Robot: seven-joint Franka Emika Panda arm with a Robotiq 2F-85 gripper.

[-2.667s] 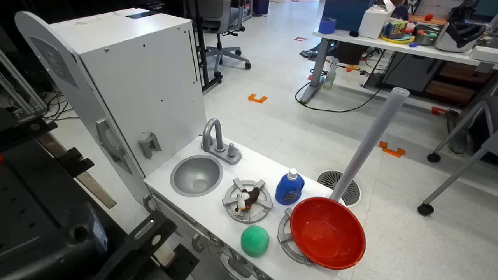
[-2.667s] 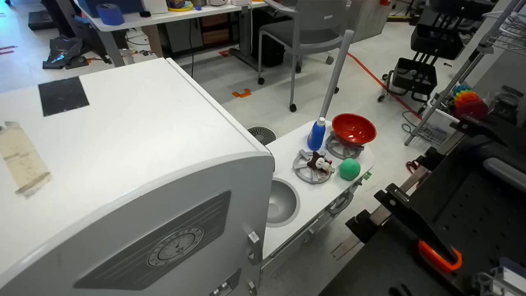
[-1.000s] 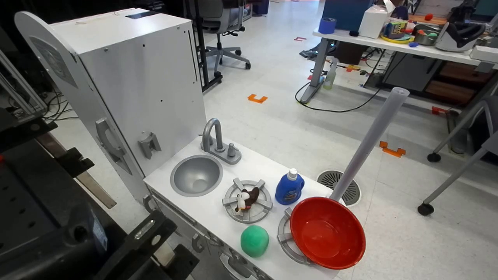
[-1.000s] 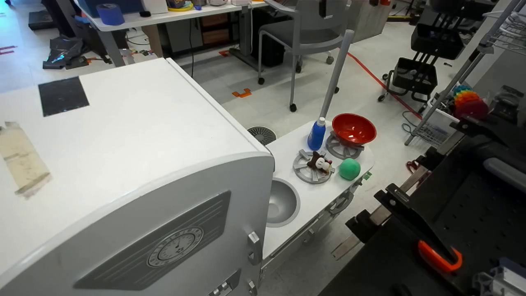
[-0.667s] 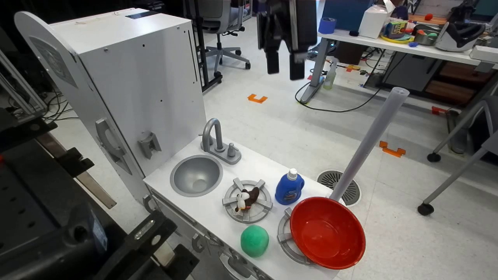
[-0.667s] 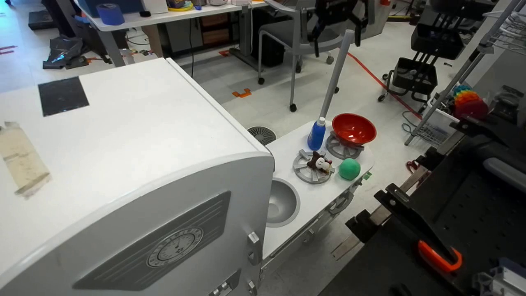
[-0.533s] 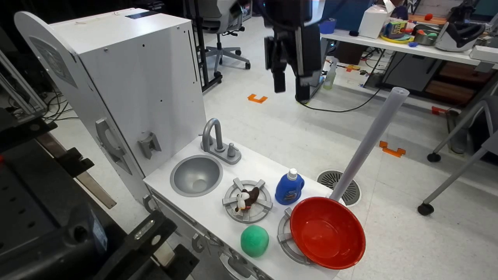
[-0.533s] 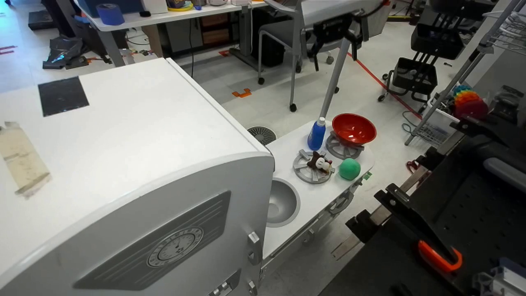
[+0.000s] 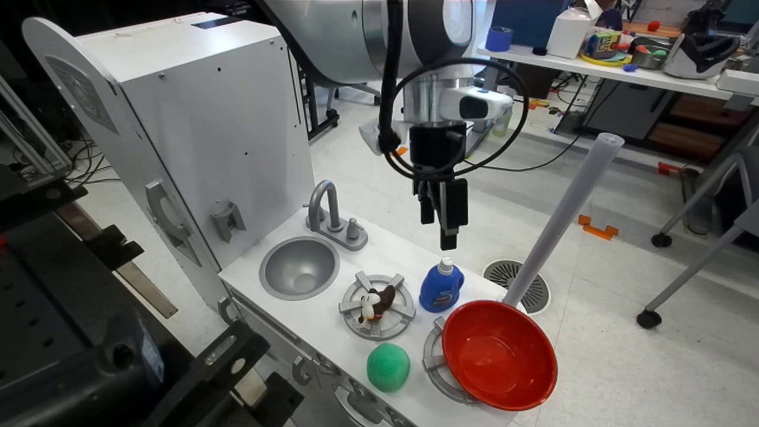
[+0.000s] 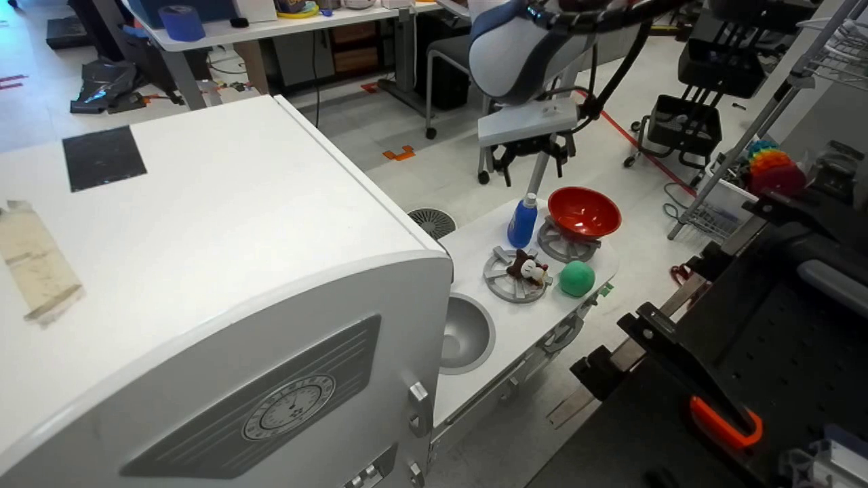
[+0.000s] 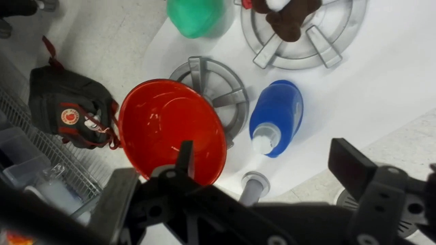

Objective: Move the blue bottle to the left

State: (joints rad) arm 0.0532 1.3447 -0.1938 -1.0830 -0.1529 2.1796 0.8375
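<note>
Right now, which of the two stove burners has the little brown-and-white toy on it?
The burner nearer the sink: the toy lies on it. The other burner, farther from the sink, is partly covered by the red bowl.

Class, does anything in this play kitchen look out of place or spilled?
Yes: a toy lies on the burner nearer the sink, odd because that is a spot for cooking. No spill shows.

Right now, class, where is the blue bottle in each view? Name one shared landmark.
In an exterior view: bottle below right of centre, bowl to its lower right.
In an exterior view: bottle right of centre, bowl to its right.
Wrist view: bottle right of centre, bowl to its left.
Landmark: bowl.
</note>
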